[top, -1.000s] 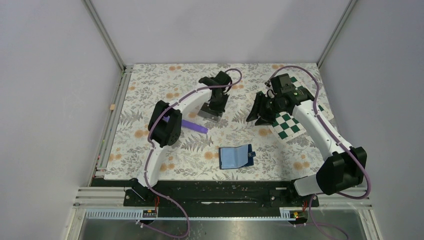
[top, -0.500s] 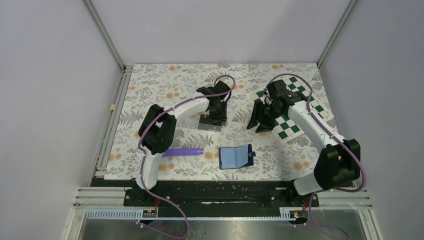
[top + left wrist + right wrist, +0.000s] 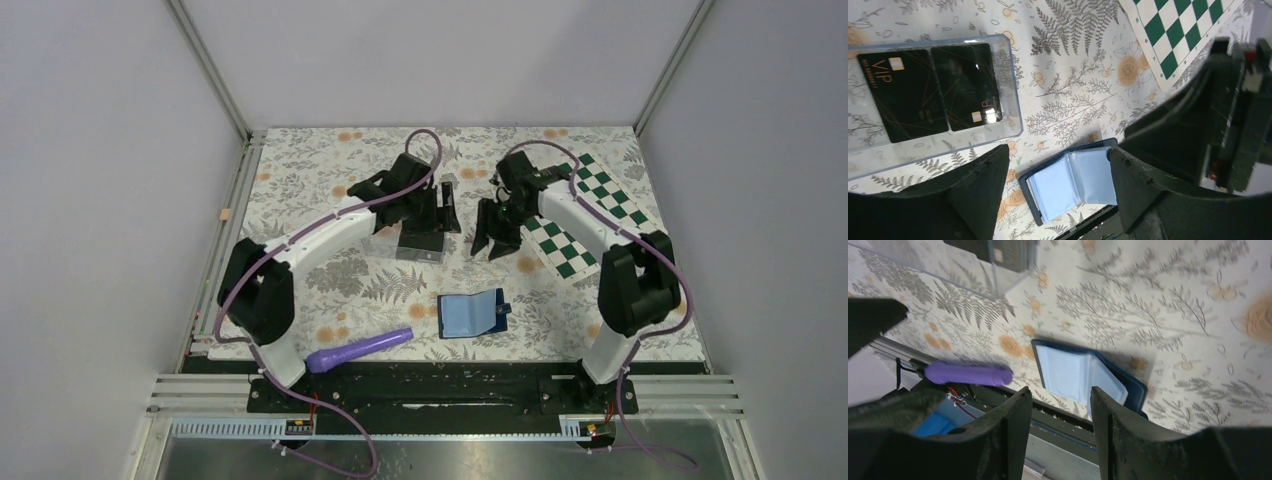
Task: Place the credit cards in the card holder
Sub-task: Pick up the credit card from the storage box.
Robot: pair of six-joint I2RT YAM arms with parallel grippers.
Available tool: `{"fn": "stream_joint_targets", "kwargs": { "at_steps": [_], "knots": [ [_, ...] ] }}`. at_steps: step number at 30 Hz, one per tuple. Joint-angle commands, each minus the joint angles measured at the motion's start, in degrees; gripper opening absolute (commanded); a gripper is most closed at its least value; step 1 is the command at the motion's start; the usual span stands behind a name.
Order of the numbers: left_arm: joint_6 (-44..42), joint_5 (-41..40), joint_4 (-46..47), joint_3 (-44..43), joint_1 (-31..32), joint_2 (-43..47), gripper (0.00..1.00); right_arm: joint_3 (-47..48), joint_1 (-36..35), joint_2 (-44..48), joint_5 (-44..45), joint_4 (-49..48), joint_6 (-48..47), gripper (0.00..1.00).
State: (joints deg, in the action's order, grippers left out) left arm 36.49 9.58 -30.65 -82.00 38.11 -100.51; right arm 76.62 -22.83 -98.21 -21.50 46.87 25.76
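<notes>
Two near-black credit cards (image 3: 903, 95) (image 3: 965, 87) lie side by side in a clear plastic box (image 3: 1010, 95), the same clear box (image 3: 420, 245) seen from the top at mid-table. My left gripper (image 3: 442, 212) hovers just behind the box, jaws open with nothing between them (image 3: 1058, 170). The navy card holder (image 3: 472, 313) lies open near the front edge, light blue sleeves up (image 3: 1068, 182) (image 3: 1083, 377). My right gripper (image 3: 492, 238) hangs right of the box, open and empty (image 3: 1060, 405).
A green-and-white checkerboard sheet (image 3: 580, 215) lies at the right under the right arm. A purple cylinder (image 3: 358, 348) lies loose at the front edge. Metal rails run along the near edge.
The left gripper has gone from shut to open. The left arm's elbow swung down and the purple cylinder moved toward the front edge. The right gripper moved left toward the box.
</notes>
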Motion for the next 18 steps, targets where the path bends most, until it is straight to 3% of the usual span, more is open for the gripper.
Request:
{"fn": "stream_joint_targets", "kwargs": {
  "at_steps": [1, 13, 18],
  "knots": [
    [-0.30, 1.40, 2.73, 4.17, -2.57, 5.17, 0.73, 9.70, -1.96, -5.44, 2.08, 0.27, -0.41, 0.53],
    [-1.82, -0.03, 2.46, 13.49, -6.44, 10.68, 0.73, 34.51, -5.05, -28.04, 0.95, 8.46, -0.13, 0.51],
    [-2.61, -0.42, 2.19, 14.32, -6.64, 11.10, 0.72, 41.33, -6.67, -33.58, 4.00, 15.03, -2.29, 0.39]
  ]
}}
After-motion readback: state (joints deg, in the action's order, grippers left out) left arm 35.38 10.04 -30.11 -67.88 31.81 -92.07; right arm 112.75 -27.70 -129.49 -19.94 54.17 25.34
